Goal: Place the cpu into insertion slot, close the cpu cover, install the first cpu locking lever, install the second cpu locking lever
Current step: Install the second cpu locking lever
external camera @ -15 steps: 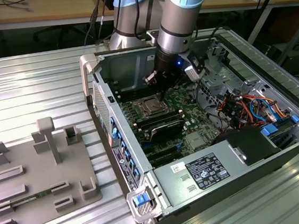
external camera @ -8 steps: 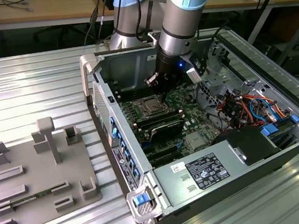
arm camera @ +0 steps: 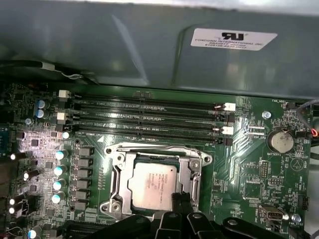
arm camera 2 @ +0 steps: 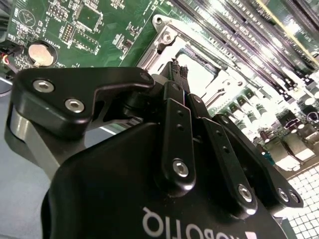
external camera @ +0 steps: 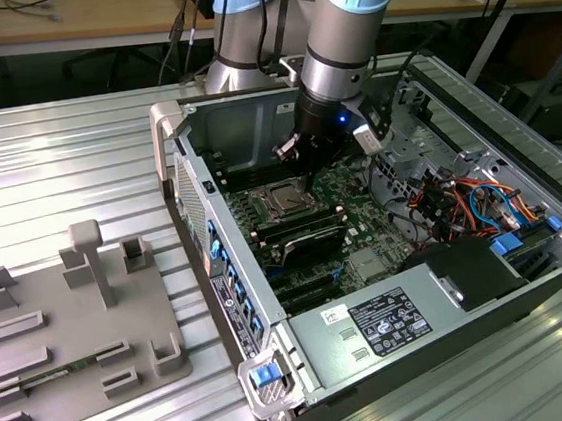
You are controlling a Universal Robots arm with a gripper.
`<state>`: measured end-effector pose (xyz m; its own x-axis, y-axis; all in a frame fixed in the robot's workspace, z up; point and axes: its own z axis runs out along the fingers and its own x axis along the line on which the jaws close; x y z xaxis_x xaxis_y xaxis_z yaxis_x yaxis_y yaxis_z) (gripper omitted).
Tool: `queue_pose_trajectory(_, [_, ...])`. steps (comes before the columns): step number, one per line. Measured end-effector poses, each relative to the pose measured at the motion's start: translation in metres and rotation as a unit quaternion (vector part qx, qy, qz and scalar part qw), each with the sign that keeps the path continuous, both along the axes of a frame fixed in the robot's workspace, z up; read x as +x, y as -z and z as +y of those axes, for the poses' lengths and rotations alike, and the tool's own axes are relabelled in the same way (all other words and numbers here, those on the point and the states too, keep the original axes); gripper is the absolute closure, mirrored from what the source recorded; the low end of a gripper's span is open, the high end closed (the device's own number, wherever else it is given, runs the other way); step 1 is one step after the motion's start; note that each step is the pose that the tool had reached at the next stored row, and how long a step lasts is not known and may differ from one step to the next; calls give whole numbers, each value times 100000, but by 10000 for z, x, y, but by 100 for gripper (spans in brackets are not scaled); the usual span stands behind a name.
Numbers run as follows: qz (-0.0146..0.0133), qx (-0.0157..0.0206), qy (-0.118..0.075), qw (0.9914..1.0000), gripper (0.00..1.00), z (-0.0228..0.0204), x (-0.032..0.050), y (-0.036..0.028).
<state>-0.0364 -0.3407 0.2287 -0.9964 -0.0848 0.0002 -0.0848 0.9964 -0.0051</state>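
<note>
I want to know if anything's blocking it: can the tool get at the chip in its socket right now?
Probably yes. The tool hangs right above the chip, the metal frame lies around it, and nothing sits between them.

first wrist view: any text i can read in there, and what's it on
white rectangular paper sticker on the grey metal case wall: FOXCONN INTERNATIONAL INC, the fine print below too blurred to quote
green motherboard: white markings, mostly too small to read, one says BATTERY
dull silver square cpu: faint print, unreadable
little else here can be quoted

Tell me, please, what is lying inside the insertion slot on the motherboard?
The cpu lies inside the insertion slot, framed by the cpu cover. The pincer hides its near edge.
</note>
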Motion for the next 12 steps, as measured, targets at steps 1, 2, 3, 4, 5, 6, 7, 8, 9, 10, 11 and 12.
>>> queue_pose_trajectory(1, [1,-16,-2,100000,89,-12,0,-5])
queue_pose_trajectory(2, [-2,-43,-1,100000,89,-23,0,-7])
queue_pose_trajectory(3, [-3,-92,1,100000,89,-43,0,-12])
queue_pose_trajectory(4, [3,-143,0,100000,89,-61,0,-17])
queue_pose_trajectory(5, [1,-201,0,100000,89,-89,0,-23])
queue_pose_trajectory(6, [2,-266,-1,100000,89,-120,0,-30])
queue_pose_trajectory(7, [0,-305,-4,100000,89,-136,0,-34])
queue_pose_trajectory(8, [0,-353,-1,99999,89,-156,0,-39])
queue_pose_trajectory(9, [1,-414,0,99999,89,-174,0,-45])
queue_pose_trajectory(10, [2,-463,1,99999,89,-187,0,-48])
queue_pose_trajectory(11, [4,-526,1,99999,89,-201,0,-52])
queue_pose_trajectory(12, [3,-571,-1,99998,89,-213,0,-54])
